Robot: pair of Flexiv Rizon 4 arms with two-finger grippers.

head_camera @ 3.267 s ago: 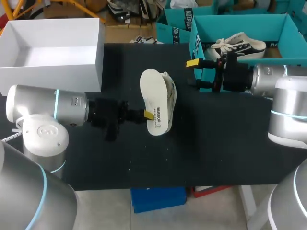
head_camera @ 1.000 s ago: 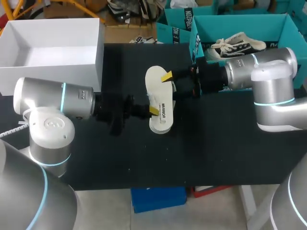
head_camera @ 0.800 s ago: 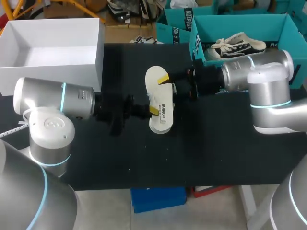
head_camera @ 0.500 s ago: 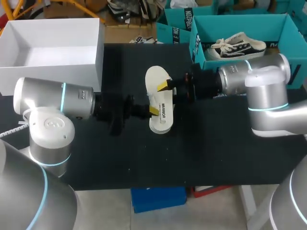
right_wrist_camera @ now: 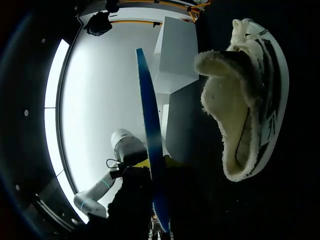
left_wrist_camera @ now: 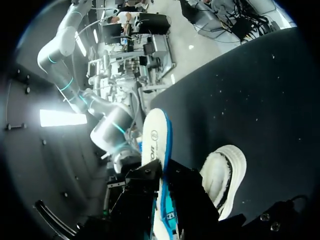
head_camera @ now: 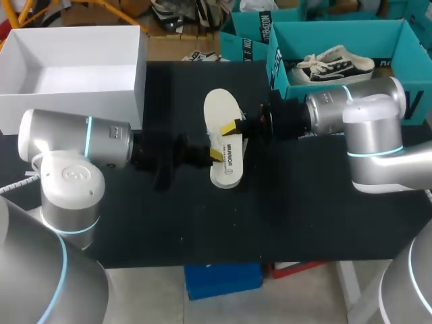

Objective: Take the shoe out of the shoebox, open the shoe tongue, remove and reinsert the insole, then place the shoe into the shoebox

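A white insole (head_camera: pixel 222 135) with a blue underside is held roughly flat over the middle of the black table (head_camera: pixel 290 209). My left gripper (head_camera: pixel 214 154) comes in from the left and is shut on its lower half; in the left wrist view the insole (left_wrist_camera: pixel 156 150) runs between the fingers. My right gripper (head_camera: pixel 234 127) is shut on the insole from the other side, and its own view has the blue edge (right_wrist_camera: pixel 150 135) between its fingers. The white shoe (right_wrist_camera: pixel 250 95) with fleecy lining stands upright on the table beneath the insole, also seen as the shoe (left_wrist_camera: pixel 222 175).
An open white shoebox (head_camera: pixel 74 67) stands at the table's back left. Teal boxes (head_camera: pixel 337 34) at the back right hold another shoe (head_camera: pixel 334 64). The front half of the table carries nothing.
My right gripper slid down along the insole from its far end toward the middle and closed on it. The left arm and the insole stayed in place.
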